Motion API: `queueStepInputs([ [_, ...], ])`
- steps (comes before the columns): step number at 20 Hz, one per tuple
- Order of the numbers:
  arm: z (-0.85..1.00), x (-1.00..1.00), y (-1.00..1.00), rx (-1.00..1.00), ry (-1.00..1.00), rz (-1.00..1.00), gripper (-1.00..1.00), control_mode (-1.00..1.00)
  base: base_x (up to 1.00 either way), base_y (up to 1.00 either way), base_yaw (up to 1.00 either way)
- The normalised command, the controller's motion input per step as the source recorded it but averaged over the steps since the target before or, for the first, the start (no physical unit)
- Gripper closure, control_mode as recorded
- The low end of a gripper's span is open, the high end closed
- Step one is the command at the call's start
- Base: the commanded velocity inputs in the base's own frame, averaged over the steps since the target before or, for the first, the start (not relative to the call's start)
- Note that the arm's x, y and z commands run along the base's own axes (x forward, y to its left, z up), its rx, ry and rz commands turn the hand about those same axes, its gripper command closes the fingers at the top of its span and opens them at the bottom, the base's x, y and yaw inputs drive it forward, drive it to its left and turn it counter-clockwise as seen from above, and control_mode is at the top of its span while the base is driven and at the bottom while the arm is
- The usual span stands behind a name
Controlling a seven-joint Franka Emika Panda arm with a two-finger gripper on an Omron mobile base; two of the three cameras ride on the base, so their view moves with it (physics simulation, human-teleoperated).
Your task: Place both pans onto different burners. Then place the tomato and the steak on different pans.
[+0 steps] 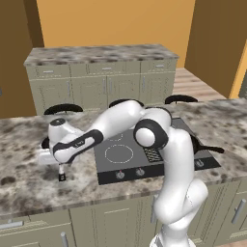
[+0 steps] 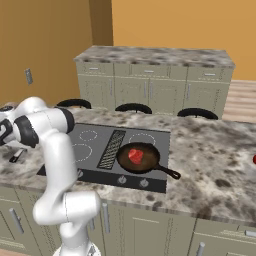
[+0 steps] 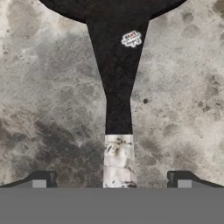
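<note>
The all-black pan lies on the speckled counter, its long handle having a light part near its black tip. My gripper is open and hangs just above that light part, one fingertip on each side, touching nothing. In the left base view the gripper points down at the counter left of the cooktop. The brown pan sits on the cooktop's front right burner, and the steak lies inside it. A burner at the front left is bare. The tomato peeks in at the far right edge.
Knobs line the cooktop's front and a ribbed grill strip runs down its middle. Dark stool tops stand behind the counter. The brown pan's handle sticks out toward the front right.
</note>
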Motion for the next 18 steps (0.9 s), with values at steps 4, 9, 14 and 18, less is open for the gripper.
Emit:
queueStepInputs([
  [4, -0.26, 0.0, 0.0, 0.0, -0.02, 0.0, -1.0, -1.0, 0.0, 0.0, 0.0],
  [9, -0.13, 0.0, 0.01, 0.0, 0.0, 0.0, -1.0, -1.0, 0.0, 0.0, 0.0],
  [14, -0.1, 0.04, 0.03, 0.0, 0.0, 0.0, -1.0, -1.0, 0.0, 0.0, 0.0],
  [18, -0.23, 0.02, 0.02, 0.0, 0.0, 0.0, -1.0, -1.0, 0.0, 0.0, 0.0],
])
